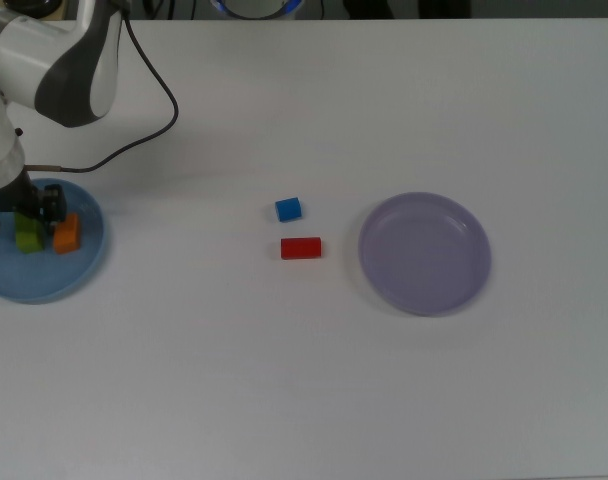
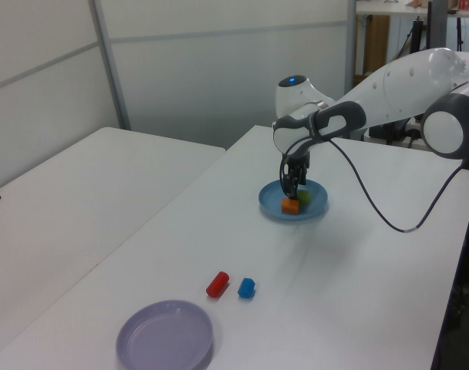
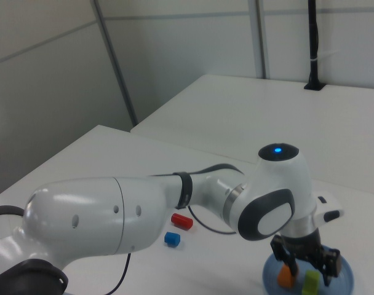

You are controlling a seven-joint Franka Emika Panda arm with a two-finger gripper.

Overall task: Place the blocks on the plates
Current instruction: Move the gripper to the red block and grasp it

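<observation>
Plainly, the gripper [image 1: 26, 215] hung over the blue plate [image 1: 79, 278], its jaws spread apart and released above the green block [image 1: 28, 240], beside the orange block [image 1: 66, 235]. The red block [image 1: 301, 248] and blue cube [image 1: 288, 209] lay near the empty purple plate [image 1: 424, 253]; they looked light and rigid, best pinched across flat sides. The arm hid part of the blue plate's rim.

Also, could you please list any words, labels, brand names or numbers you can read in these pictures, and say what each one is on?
There is no readable text in any view.
The blocks, the light blue plate, the lavender plate and the table are plain and unmarked.
The arm's white shell shows no legible lettering, only a blue light.
</observation>
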